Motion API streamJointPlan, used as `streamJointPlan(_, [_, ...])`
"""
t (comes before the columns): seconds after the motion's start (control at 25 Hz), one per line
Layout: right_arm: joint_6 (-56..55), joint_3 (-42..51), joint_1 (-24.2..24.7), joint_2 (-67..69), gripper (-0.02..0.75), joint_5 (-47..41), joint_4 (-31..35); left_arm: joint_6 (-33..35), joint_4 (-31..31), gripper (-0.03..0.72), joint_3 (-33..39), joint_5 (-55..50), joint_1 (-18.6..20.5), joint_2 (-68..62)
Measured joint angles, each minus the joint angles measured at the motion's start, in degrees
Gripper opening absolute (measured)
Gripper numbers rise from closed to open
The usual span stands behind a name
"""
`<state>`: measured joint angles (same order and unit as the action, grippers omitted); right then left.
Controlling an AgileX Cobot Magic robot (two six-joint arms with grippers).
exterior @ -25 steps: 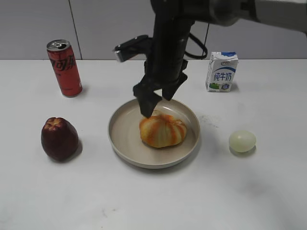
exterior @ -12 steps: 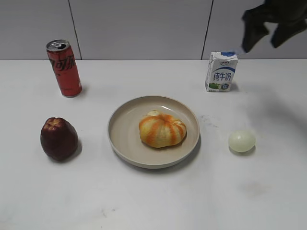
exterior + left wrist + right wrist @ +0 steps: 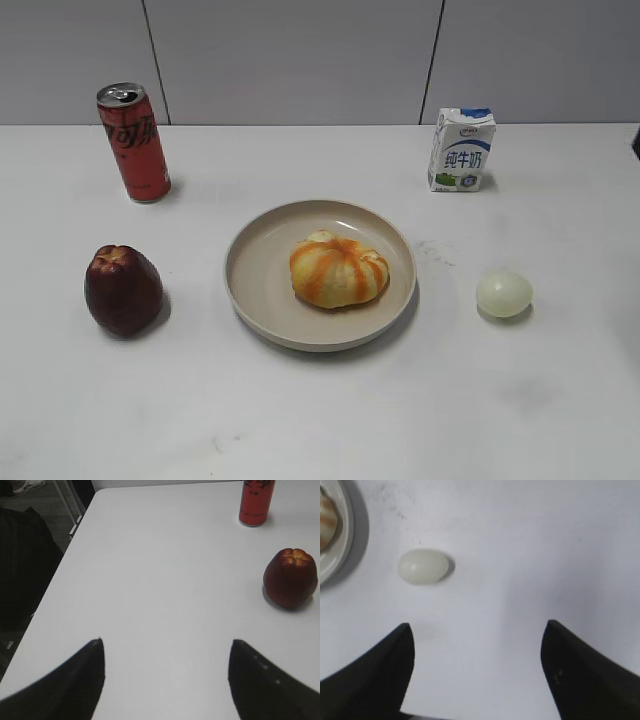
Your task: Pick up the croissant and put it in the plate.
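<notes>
The croissant, pale yellow with orange-brown stripes, lies in the beige plate at the middle of the table. Its edge and the plate's rim show at the top left of the right wrist view. My right gripper is open and empty over bare table, to the right of the plate and below the egg. My left gripper is open and empty over bare table near the left edge. Neither gripper shows in the exterior view.
A red can stands at the back left and a dark red apple left of the plate; both show in the left wrist view, the can and the apple. A milk carton stands back right. A whitish egg lies right of the plate.
The right arm has let go of the croissant in the plate, risen away to the upper right and left the exterior view. The croissant stays in the plate.
</notes>
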<state>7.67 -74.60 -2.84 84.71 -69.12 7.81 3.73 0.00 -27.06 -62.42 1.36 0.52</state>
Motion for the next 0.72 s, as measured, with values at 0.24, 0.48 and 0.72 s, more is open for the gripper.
streamJointPlan(0.24, [-0.06, 21.62, 0.04, -18.33, 0.591, 5.21, 0.4, 0.0, 0.0, 0.587, 0.0, 0.0, 0.0, 0.0])
streamJointPlan(0.48, [-0.06, 38.68, 0.04, -33.89, 0.591, 10.55, 1.06, 0.0, 0.0, 0.587, 0.0, 0.0, 0.0, 0.0])
streamJointPlan(0.72, [-0.06, 45.45, 0.04, -47.18, 0.591, 10.04, 1.0, 0.0, 0.0, 0.587, 0.0, 0.0, 0.0, 0.0])
